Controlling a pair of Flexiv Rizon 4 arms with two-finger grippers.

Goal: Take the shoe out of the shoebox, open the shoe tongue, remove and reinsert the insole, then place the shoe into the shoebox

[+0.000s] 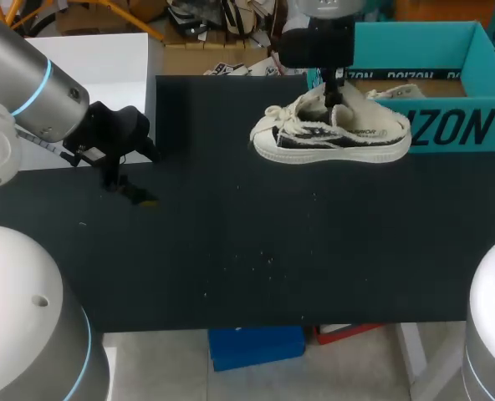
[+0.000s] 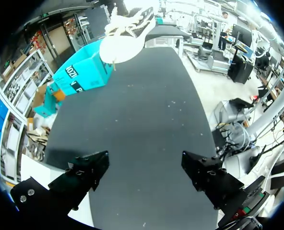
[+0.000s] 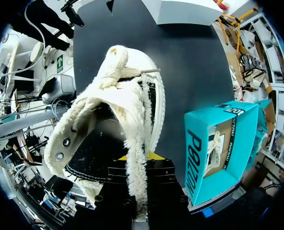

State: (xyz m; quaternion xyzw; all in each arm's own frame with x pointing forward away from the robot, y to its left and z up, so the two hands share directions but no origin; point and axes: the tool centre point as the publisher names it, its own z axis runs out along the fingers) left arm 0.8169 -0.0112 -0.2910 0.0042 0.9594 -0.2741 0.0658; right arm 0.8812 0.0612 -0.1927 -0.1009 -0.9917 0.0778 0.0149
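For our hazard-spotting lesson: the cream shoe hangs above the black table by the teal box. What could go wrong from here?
1. The right gripper pinches only a fleecy edge of the cream fleece-trimmed canvas shoe; it may slip, and the whole shoe may drop.
2. The left gripper hangs open, far off, so nothing steadies the shoe.
3. The teal cardboard shoebox stands close by; a swing could knock it.

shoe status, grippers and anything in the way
Left gripper open, empty, far off. Right gripper shut on cream fuzzy-trimmed shoe, upright above black table beside teal cardboard shoebox. Nothing blocking.
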